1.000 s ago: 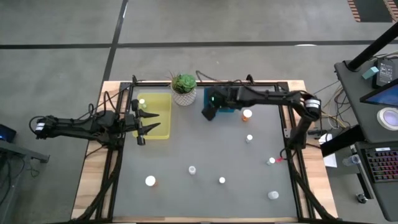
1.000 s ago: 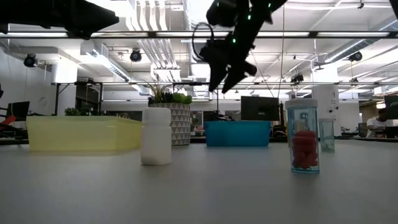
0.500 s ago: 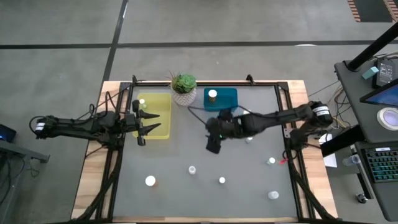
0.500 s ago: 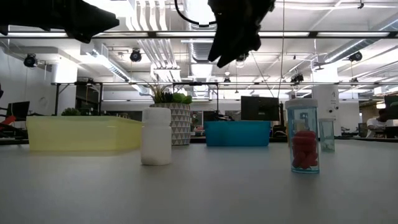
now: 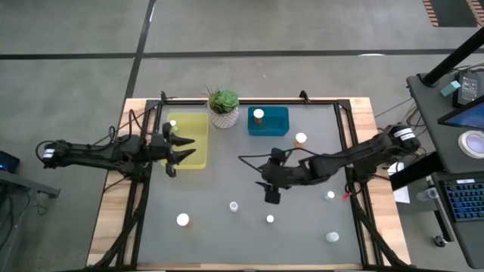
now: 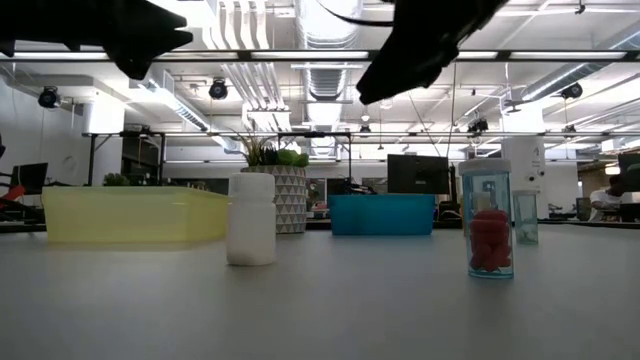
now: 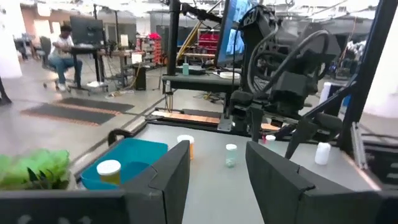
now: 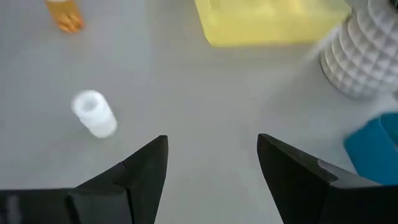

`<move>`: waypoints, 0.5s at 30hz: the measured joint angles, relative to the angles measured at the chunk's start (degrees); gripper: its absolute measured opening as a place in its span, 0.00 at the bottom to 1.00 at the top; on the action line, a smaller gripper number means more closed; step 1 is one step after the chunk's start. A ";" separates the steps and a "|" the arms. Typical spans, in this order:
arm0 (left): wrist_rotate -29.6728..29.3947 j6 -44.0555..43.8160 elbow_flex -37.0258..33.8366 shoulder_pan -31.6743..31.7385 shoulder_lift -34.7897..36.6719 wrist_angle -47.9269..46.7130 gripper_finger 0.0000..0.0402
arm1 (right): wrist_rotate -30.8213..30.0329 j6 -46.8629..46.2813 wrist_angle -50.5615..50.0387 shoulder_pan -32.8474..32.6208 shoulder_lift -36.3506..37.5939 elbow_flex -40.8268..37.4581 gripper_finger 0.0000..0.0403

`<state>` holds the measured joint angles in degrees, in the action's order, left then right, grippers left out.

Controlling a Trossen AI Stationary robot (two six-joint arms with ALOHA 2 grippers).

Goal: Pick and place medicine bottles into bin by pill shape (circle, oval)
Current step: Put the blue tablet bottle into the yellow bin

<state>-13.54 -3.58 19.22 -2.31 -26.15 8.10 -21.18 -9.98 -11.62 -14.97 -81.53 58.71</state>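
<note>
Small white-capped medicine bottles stand scattered on the grey table: one (image 5: 234, 205) near the middle, also in the right wrist view (image 8: 93, 113), an amber one (image 5: 182, 220), and others (image 5: 270, 219) (image 5: 330, 196) (image 5: 333, 236) (image 5: 301, 138). One bottle (image 5: 259, 115) stands in the blue bin (image 5: 278, 121), another (image 5: 172, 123) in the yellow bin (image 5: 198, 128). My right gripper (image 5: 271, 196) is open and empty above the table's middle, to the right of and a little farther back than the middle bottle. My left gripper (image 5: 184, 149) is open and empty over the yellow bin's near edge.
A green plant in a white pot (image 5: 224, 106) stands between the two bins at the far edge. In the low view a white bottle (image 6: 251, 218) and a clear bottle with red pills (image 6: 487, 218) stand close to the camera. A black frame (image 5: 342, 143) borders the table.
My right gripper has swung from over the blue bin toward the table's near edge, to above the middle of the table. A white-capped bottle now shows in the blue bin where the gripper was.
</note>
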 joint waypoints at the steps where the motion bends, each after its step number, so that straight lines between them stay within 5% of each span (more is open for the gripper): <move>1: 0.03 -1.40 0.00 0.00 -0.79 0.01 0.35 | 0.02 1.32 2.88 -0.12 1.17 -1.99 0.59; 15: 3.57 -14.16 -0.07 -0.04 -12.93 7.28 0.35 | 0.00 10.04 30.27 -0.01 15.91 -23.24 0.58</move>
<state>-9.97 -17.74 19.16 -2.35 -39.08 15.38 -21.18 0.06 18.65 -14.98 -65.62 35.47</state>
